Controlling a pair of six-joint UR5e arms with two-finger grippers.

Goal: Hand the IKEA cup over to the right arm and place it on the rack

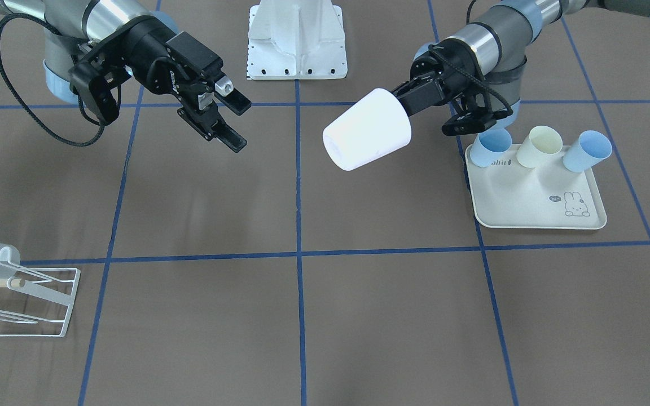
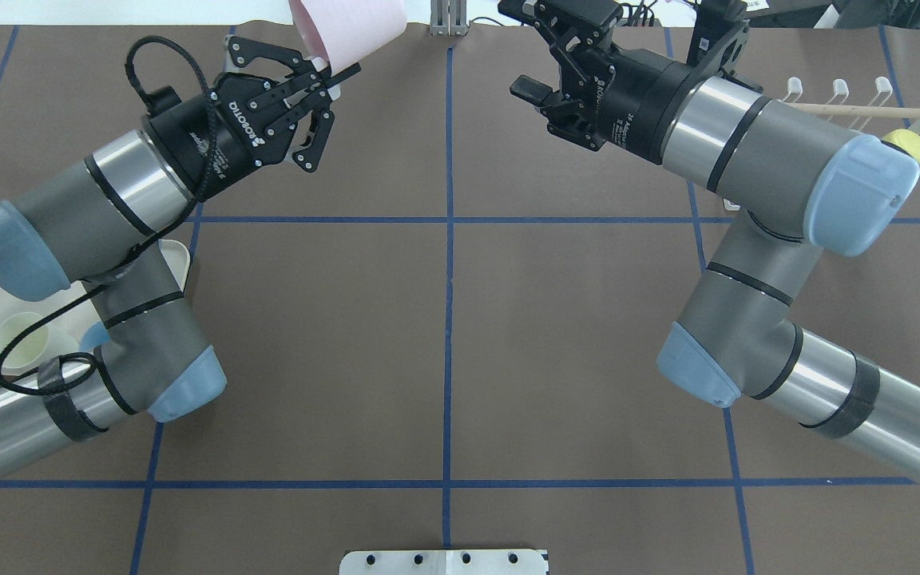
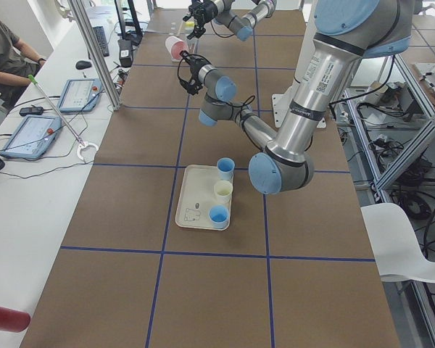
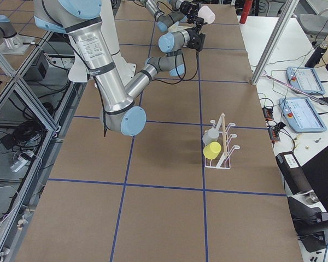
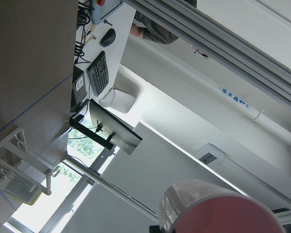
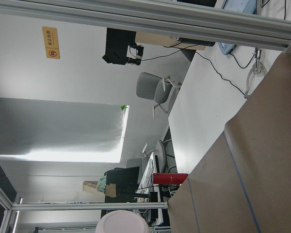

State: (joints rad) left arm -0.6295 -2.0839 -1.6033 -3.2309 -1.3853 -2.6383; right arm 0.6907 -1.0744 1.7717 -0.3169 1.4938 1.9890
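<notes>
the left gripper (image 1: 409,104) is clamped on one end of the pale pink ikea cup (image 1: 367,129), held tilted in the air with its free end pointing toward the right gripper (image 1: 237,123). the right gripper's jaws stand wide apart, facing the cup and not touching it. the white wire rack (image 1: 48,307) sits well apart from the right gripper, out past it toward the table's far edge, with a yellow cup (image 4: 212,150) on it. well below and away from the left gripper lies a rabbit-printed tray (image 1: 534,206) with three small cups.
</notes>
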